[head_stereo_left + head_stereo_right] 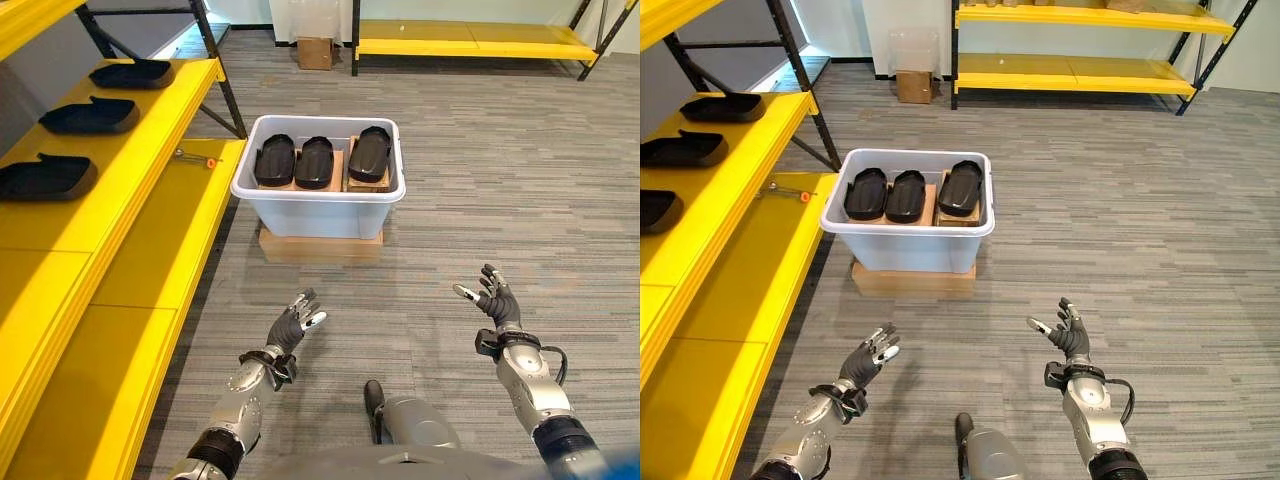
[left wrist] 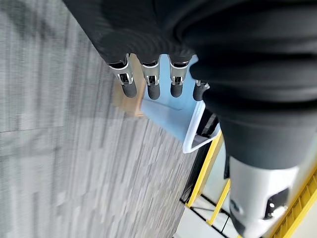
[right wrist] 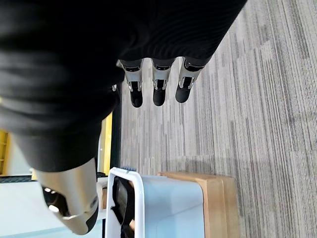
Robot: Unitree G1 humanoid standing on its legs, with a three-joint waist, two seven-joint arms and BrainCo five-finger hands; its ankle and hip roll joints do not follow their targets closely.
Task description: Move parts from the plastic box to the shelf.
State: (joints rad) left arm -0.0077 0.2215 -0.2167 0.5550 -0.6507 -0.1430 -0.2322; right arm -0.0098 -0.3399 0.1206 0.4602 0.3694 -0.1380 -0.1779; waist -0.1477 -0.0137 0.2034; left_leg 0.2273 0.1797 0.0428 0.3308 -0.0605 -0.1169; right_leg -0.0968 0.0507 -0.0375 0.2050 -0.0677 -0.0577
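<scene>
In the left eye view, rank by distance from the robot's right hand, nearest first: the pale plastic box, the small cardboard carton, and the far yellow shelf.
From the right hand:
1. Pale plastic box, ahead and to its left.
2. Far yellow shelf, along the back wall.
3. Small cardboard carton, on the floor beyond the box.

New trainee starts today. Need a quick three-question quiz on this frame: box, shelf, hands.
1. How many black parts lie in the plastic box?
2. True or false: the left hand holds a part.
3. The box stands on: A) bare floor B) a flat cardboard piece C) the yellow shelf

Key:
1. Three
2. False; both it and the right hand are open and empty, short of the box.
3. B
</scene>
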